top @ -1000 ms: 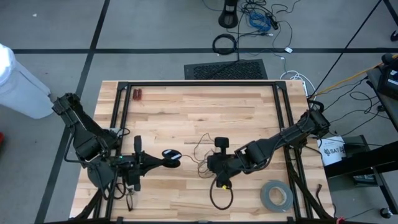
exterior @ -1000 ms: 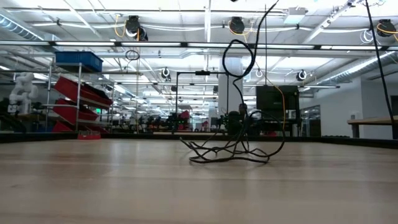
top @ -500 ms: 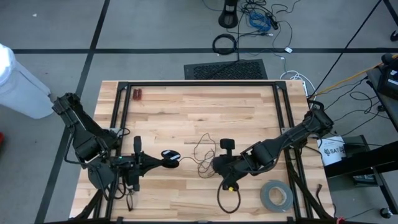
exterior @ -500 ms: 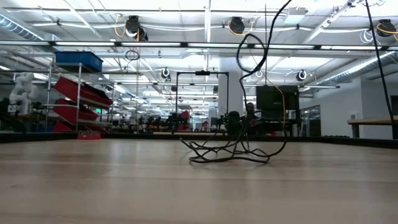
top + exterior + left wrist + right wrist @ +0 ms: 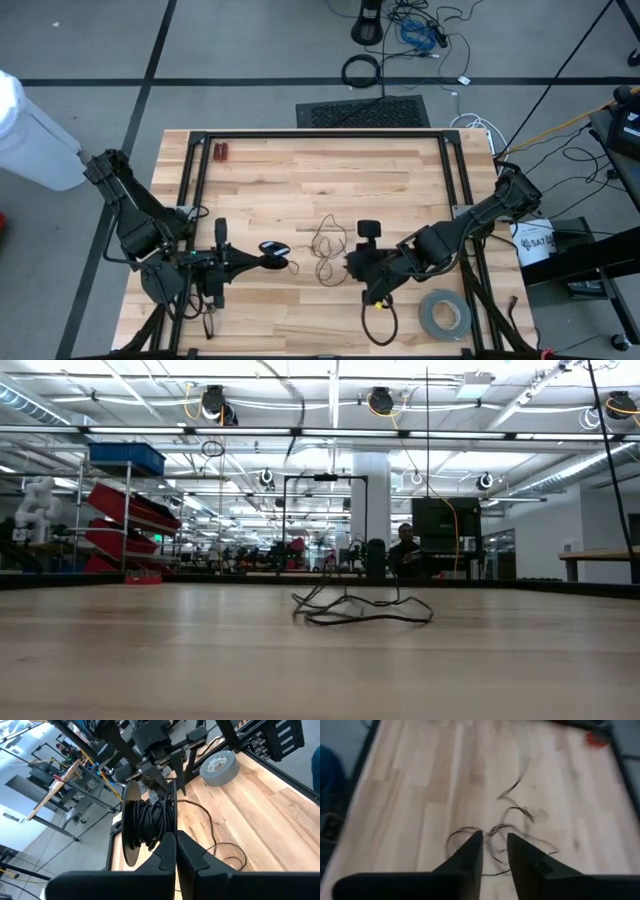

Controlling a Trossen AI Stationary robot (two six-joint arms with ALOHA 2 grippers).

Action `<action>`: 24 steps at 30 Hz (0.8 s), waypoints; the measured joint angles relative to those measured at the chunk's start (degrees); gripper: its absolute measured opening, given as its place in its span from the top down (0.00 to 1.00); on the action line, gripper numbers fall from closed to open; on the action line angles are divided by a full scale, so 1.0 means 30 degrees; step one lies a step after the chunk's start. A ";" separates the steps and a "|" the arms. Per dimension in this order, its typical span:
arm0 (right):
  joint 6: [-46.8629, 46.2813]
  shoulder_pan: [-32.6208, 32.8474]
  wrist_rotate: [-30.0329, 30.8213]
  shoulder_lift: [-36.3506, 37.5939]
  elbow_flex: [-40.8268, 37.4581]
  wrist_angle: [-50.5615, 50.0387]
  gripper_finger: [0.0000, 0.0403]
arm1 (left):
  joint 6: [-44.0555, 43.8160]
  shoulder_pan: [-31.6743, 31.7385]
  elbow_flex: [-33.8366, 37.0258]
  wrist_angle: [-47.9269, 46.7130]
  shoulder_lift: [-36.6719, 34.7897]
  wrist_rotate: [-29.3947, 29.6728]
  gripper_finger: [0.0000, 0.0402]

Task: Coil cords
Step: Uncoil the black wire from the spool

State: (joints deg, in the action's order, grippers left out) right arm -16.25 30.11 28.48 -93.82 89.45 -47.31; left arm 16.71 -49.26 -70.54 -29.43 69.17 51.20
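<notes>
The right pincer point(image 5: 352, 262) has let go of the cord point(image 5: 326, 250): a second ago it held a strand lifted high above the worktop point(image 5: 300, 180), and now its fingers point(image 5: 470, 856) stand slightly apart with nothing between them, high over the wood just beside the loose strands. In the high view that arm has also drawn back a little toward the tape roll point(image 5: 444, 314), and the thick cable loop point(image 5: 381, 322) hanging from it has shifted the same way. In the low view the tall raised loop seen earlier is gone; the cord point(image 5: 350, 608) now lies flat as a low, wiry tangle near the middle of the worktop. From above it shows as a few thin black loops and stray ends, between the two pincers. The left pincer point(image 5: 278, 259) has not moved; it is closed on a spool point(image 5: 145, 825) wound with a dense bundle of the same thin black cord, held on edge above the wood at the left of the loose strands. One strand point(image 5: 210, 822) trails across the planks beyond the spool. Two small red items point(image 5: 221, 152) lie at the far left corner.
</notes>
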 joint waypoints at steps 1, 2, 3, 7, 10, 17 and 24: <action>0.0260 0.0000 0.0619 -0.0007 0.0000 0.0342 0.78 | -0.0046 0.0001 0.0000 0.0003 0.0000 0.0000 1.00; 0.0581 0.0000 0.1248 -0.0028 -0.0042 0.0905 0.77 | -0.0131 -0.0002 0.0000 0.0000 0.0000 0.0000 1.00; 0.0935 0.0000 0.1742 -0.0063 -0.0178 0.1691 0.75 | -0.0187 -0.0006 0.0000 0.0000 0.0000 0.0000 1.00; 0.2795 -0.0143 0.2926 -0.0211 -0.1206 0.5374 0.71 | -0.0443 0.0001 0.0000 -0.0002 0.0000 -0.0001 1.00; 0.4240 -0.0303 0.3010 -0.0226 -0.2142 0.9144 0.69 | -0.0451 0.0001 0.0000 0.0000 0.0000 -0.0004 1.00; 0.5939 -0.0667 0.2321 -0.0247 -0.3417 1.4564 0.68 | -0.0452 0.0001 0.0000 -0.0007 0.0000 -0.0004 1.00; 0.5996 -0.1128 0.0408 -0.1337 -0.3417 1.7217 0.68 | -0.0451 0.0038 0.0000 0.0000 0.0000 -0.0007 1.00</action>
State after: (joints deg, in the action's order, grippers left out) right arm 1.74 26.72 29.70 -97.83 79.20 4.34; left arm 15.35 -49.15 -70.54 -29.43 69.17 51.18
